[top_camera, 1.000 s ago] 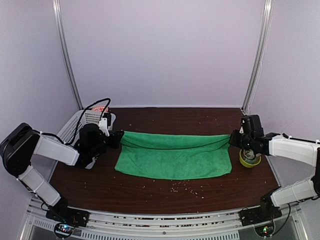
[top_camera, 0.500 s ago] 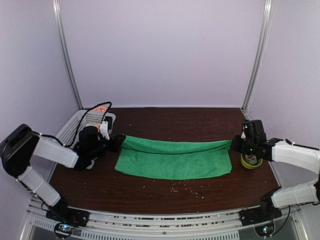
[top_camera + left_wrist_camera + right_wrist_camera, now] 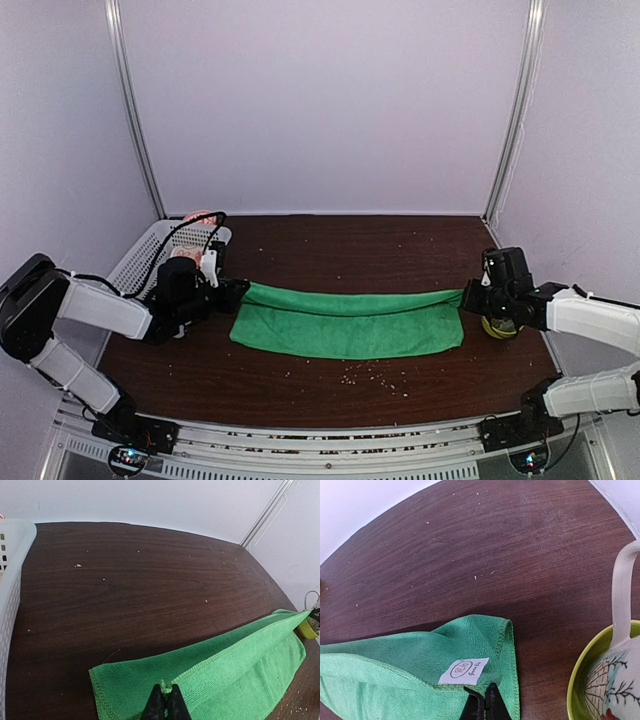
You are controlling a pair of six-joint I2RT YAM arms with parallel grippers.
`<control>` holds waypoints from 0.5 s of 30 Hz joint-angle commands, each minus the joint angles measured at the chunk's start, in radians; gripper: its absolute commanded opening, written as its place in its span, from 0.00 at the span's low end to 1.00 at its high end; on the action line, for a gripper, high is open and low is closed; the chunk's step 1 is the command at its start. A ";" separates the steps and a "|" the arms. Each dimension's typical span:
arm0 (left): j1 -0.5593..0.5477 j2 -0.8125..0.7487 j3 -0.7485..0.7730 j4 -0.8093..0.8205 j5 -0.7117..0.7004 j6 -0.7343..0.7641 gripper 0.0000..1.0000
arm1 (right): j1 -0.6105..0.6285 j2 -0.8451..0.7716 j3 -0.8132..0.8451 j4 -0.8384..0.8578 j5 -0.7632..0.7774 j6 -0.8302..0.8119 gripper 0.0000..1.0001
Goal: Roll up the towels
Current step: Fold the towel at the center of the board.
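Here, the left gripper (image 3: 166,697) is pinched shut on the turned-over hem of the green towel (image 3: 240,672), at its left end, low over the table (image 3: 125,590). The right gripper (image 3: 482,699) is clamped the same way on the towel's right end, just under a small white label (image 3: 465,670) at the hem. Between the two claws the held edge runs in a nearly straight line. The layer beneath lies flat and spreads toward the near side, so the cloth forms a long narrow band from left to right across the middle of the tabletop.

Beyond the towel's far edge, dark wood stretches open to the back wall, dotted with pale specks. On the near side, a narrower strip of wood carries a scatter of crumbs (image 3: 375,375) before the table edge.

To the left, a white slatted basket (image 3: 140,255) sits just beside the left arm. The arm's black cable (image 3: 190,222) loops over it. A pinkish cloth (image 3: 200,216) shows at its far end, too small to make out further. To the right, a yellow-green bowl (image 3: 577,680) holding a white patterned jug (image 3: 620,675) stands just beside the right gripper, between it and the right table edge.
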 commanded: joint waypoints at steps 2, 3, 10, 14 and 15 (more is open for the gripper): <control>-0.011 -0.032 -0.008 -0.031 0.011 0.019 0.00 | 0.022 -0.029 -0.031 -0.051 0.030 -0.014 0.00; -0.013 -0.034 -0.010 -0.034 0.012 0.017 0.00 | 0.025 -0.032 -0.037 -0.052 0.030 -0.012 0.00; -0.019 -0.082 -0.052 -0.037 0.012 0.004 0.00 | 0.040 -0.049 -0.044 -0.079 0.038 -0.001 0.00; -0.021 -0.109 -0.072 -0.049 0.009 0.002 0.00 | 0.050 -0.060 -0.048 -0.089 0.048 0.007 0.00; -0.022 -0.112 -0.076 -0.052 0.009 0.002 0.00 | 0.051 -0.060 -0.048 -0.091 0.050 0.008 0.00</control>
